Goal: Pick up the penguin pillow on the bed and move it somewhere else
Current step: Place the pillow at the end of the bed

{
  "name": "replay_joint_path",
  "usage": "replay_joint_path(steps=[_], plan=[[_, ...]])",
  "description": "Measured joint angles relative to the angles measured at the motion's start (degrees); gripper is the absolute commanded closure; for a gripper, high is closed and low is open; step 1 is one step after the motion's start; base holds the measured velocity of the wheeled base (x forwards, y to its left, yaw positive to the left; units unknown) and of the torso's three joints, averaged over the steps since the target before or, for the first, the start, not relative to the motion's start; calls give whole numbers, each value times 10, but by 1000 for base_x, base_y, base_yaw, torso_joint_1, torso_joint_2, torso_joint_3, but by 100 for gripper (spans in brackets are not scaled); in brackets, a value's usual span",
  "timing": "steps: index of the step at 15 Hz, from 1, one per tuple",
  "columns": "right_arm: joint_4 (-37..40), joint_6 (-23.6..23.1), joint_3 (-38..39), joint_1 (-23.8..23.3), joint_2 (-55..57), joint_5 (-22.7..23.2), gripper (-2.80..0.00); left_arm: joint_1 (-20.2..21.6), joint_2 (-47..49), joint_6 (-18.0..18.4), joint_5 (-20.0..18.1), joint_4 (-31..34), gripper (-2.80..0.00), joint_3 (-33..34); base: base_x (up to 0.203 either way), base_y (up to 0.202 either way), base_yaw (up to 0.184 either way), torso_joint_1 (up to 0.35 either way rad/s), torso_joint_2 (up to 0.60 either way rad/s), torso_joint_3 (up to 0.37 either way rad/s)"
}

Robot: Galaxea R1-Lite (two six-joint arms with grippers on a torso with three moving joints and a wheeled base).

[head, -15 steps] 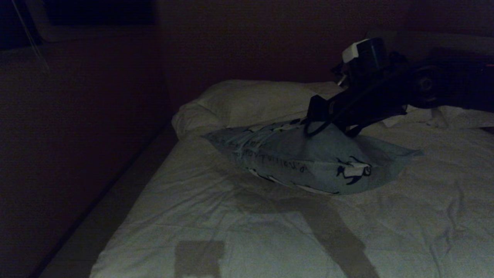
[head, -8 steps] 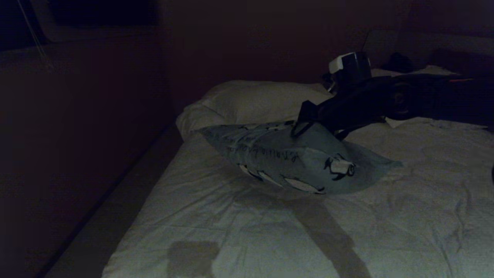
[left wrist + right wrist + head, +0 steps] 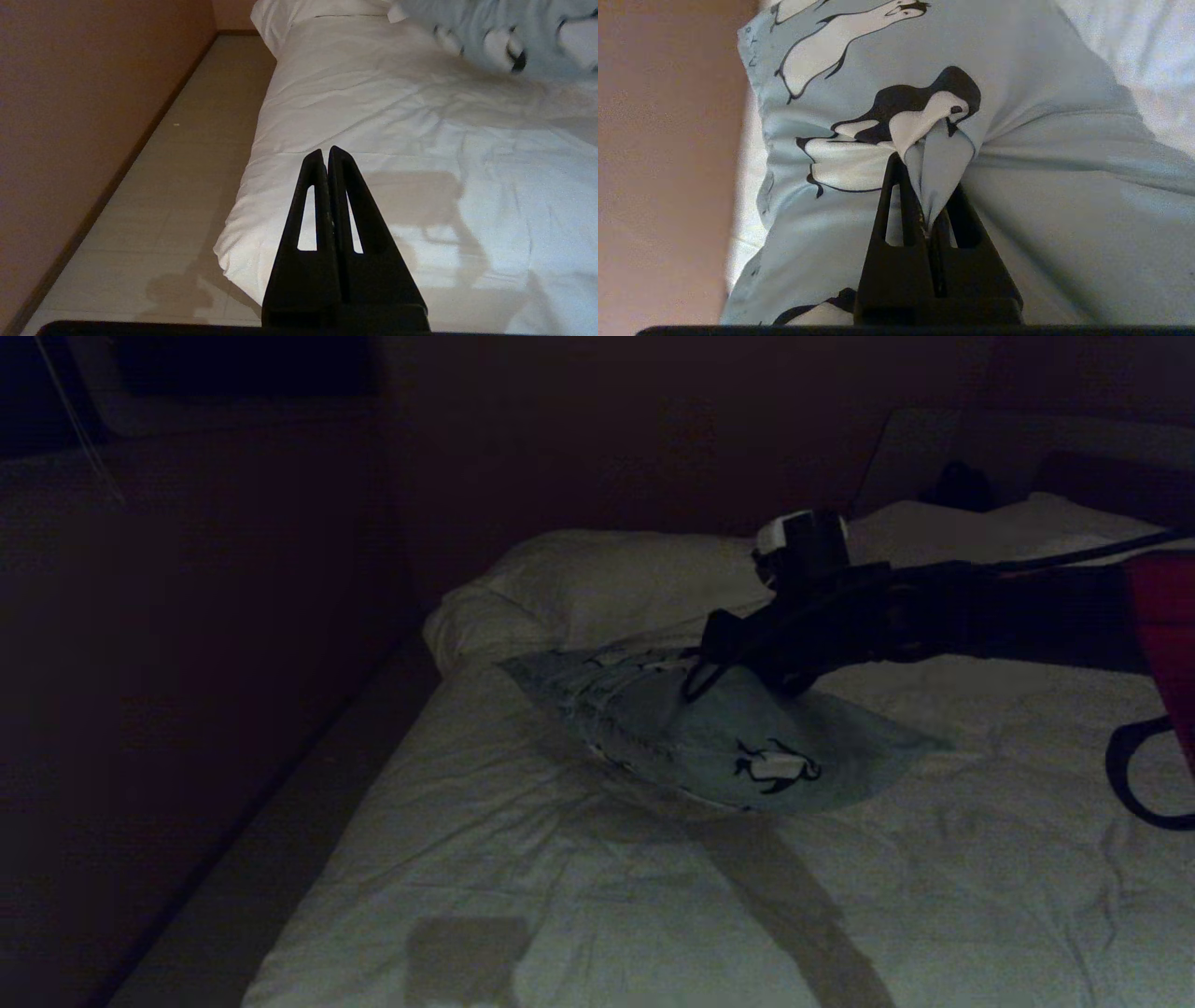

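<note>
Grey-blue cotton, soft and light: penguin pillow (image 3: 738,747) on the bed (image 3: 653,896).
Pinched by a fold of cover in right gripper (image 3: 927,205); likely saggy, best gripped mid-panel. Left gripper (image 3: 329,158) closed, empty.

We see a pale grey-blue penguin pillow (image 3: 1017,140) printed with black-and-white penguins, a white duvet on the bed (image 3: 397,140), black gripper fingers (image 3: 336,210), and a brownish-orange wall (image 3: 84,93).
</note>
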Motion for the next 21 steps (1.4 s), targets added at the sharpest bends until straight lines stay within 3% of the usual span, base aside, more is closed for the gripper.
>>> replay_joint_path(steps=[6,10,11,16,21], plan=[[-4,-41,109,11,37,-36,0,0,0,0,0,0,0,0,0,0,0,0,0,0],[-8,-54,189,16,44,-32,0,0,0,0,0,0,0,0,0,0,0,0,0,0],[-9,-57,208,20,44,-31,-280,0,0,0,0,0,0,0,0,0,0,0,0,0],[-44,-60,277,46,21,-32,-280,0,0,0,0,0,0,0,0,0,0,0,0,0],[-54,-59,292,63,-81,-37,-280,0,0,0,0,0,0,0,0,0,0,0,0,0]])
